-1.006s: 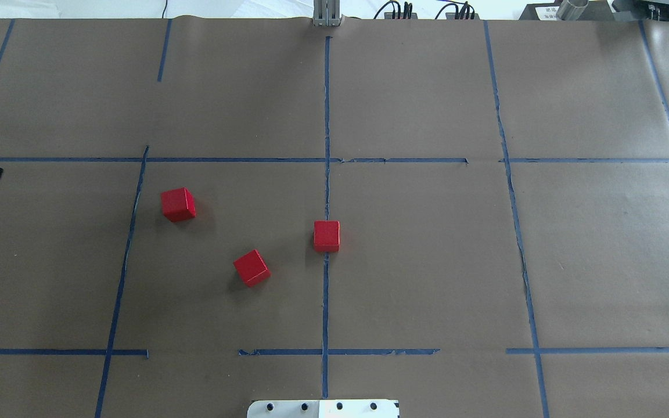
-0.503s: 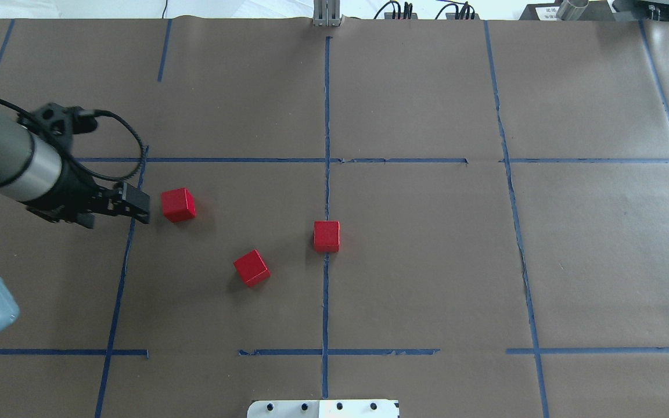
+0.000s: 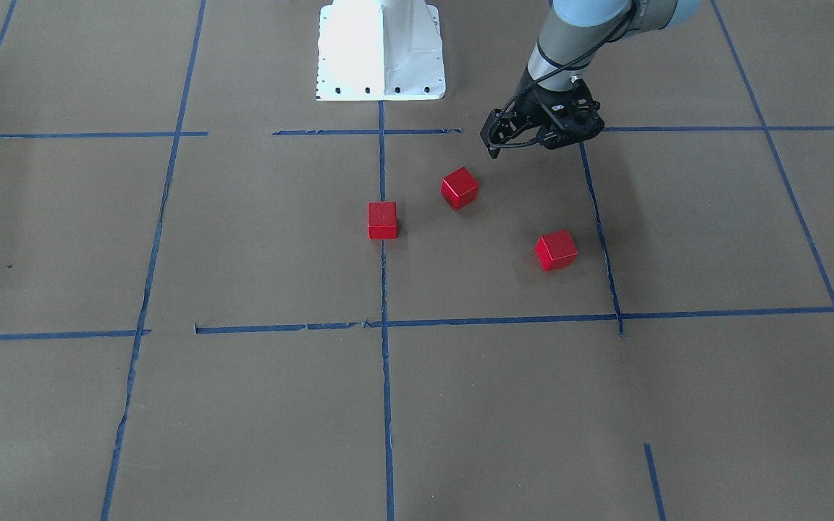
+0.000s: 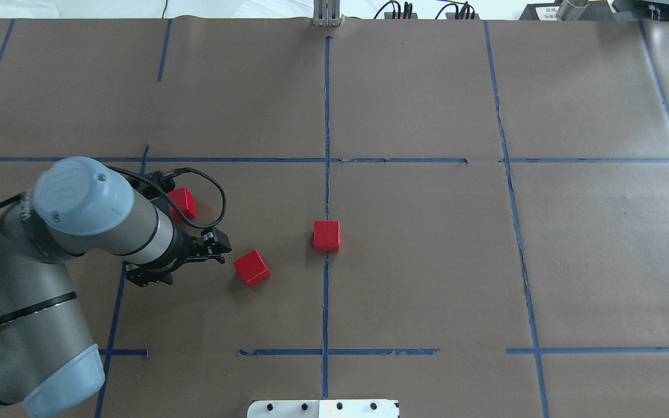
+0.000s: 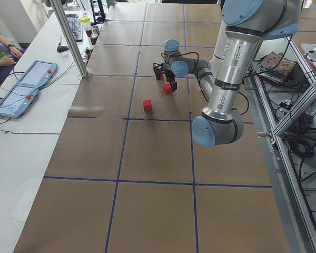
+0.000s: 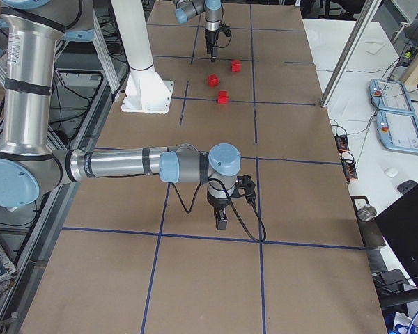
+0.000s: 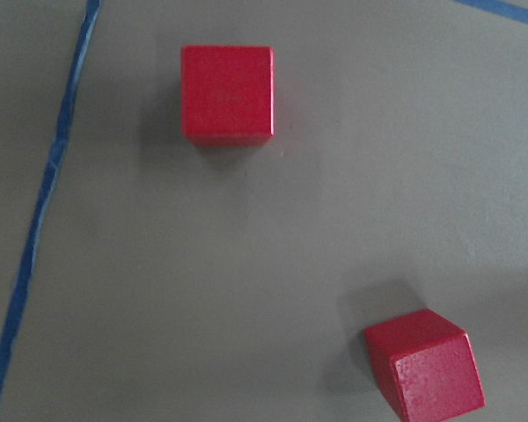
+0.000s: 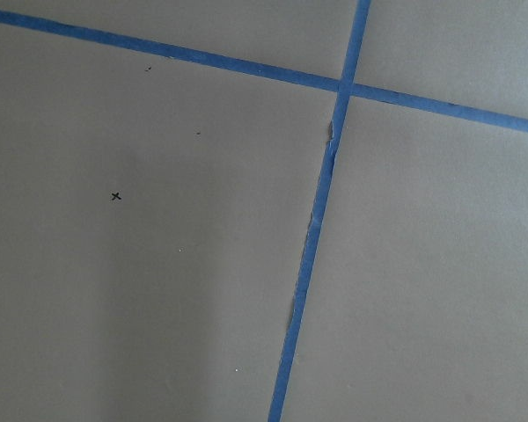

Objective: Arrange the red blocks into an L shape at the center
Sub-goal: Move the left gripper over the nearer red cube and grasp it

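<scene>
Three red blocks lie on the brown paper. One [image 4: 327, 236] [image 3: 382, 220] sits on the centre blue tape line. A rotated one [image 4: 251, 267] [image 3: 460, 187] lies to its left. The third [image 4: 184, 202] [image 3: 556, 250] lies farther left, partly hidden by my left wrist and cable. My left gripper [image 4: 225, 244] [image 3: 491, 142] hovers just left of the rotated block, empty, its fingertips wide open. The left wrist view shows two blocks, one [image 7: 227, 94] and another [image 7: 427, 365], and no fingers. The center [image 4: 381, 255] is bare paper. My right gripper [image 6: 221, 223] shows only in the exterior right view; I cannot tell its state.
The foot of a white post stands at the near table edge on the centre line. My right arm [image 6: 125, 165] stretches low over the paper far from the blocks. Tablets [image 5: 21, 89] lie on the operators' side table.
My left arm has swung in from the left edge, passed the far-left block, and now reaches beside the rotated block. The three blocks have not moved.
</scene>
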Robot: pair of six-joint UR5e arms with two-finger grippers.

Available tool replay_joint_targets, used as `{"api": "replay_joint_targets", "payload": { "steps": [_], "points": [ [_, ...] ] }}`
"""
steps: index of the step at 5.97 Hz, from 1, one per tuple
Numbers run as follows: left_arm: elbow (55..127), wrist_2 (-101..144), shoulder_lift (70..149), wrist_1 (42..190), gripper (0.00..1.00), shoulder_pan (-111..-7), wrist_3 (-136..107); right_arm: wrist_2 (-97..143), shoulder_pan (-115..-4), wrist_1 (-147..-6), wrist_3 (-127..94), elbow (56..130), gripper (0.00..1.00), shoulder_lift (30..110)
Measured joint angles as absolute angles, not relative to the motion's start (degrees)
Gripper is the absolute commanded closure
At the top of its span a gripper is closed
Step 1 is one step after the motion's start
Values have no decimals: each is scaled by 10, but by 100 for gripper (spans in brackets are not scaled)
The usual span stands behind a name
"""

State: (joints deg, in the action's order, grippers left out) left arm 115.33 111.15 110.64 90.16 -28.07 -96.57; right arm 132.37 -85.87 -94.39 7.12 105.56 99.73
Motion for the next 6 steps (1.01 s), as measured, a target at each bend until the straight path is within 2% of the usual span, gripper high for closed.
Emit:
{"api": "replay_joint_targets", "payload": {
  "steps": [2,6],
  "points": [
    [1090,1081,1162,904,0,-256,-1089,1324,-859,-944,71,1056,0,998],
    [1039,1073,1182,931,0,-252,-1107,1323,-859,-943,72,1056,0,998]
  ]
}}
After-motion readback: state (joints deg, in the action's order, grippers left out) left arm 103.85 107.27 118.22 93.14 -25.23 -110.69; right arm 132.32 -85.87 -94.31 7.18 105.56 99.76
